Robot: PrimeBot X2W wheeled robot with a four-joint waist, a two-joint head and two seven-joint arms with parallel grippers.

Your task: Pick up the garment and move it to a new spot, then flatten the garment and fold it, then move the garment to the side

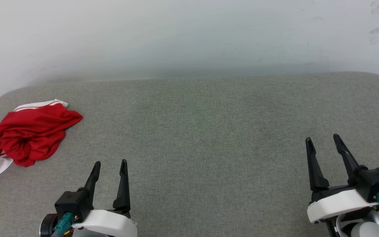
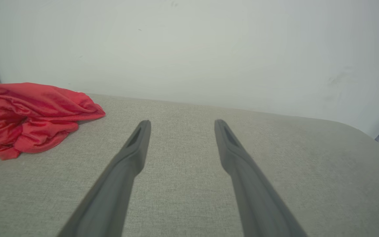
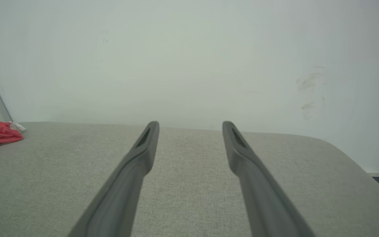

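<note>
Pickup step not started: garment (image 1: 25,135) bunched at frame left, left gripper (image 1: 109,166) and right gripper (image 1: 322,140) both spread empty; next, probably left reaches over to grab it.

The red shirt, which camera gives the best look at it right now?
The head view: it looks down on nearly the whole crumpled garment, white sleeves and striped trim included. The left wrist view shows it side-on, cropped at the edge; the right wrist view catches a small red corner.
</note>
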